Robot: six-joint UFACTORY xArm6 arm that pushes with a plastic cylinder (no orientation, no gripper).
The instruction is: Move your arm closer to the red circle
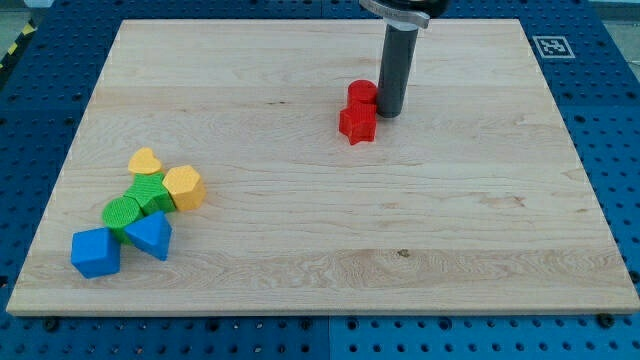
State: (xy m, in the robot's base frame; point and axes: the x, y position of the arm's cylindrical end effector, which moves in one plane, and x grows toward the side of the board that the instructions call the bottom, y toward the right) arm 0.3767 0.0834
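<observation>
My tip [387, 112] sits right against the red circle [361, 94], on its right, with the red star [357, 124] just below; there's no hand here, only a rod, upper middle of the tabletop [420, 220]

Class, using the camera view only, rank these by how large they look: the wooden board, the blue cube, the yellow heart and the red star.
1. wooden board
2. blue cube
3. red star and yellow heart: these look alike, so no ranking.
The cube sits nearest the view's bottom, so nearness may inflate it.
</observation>
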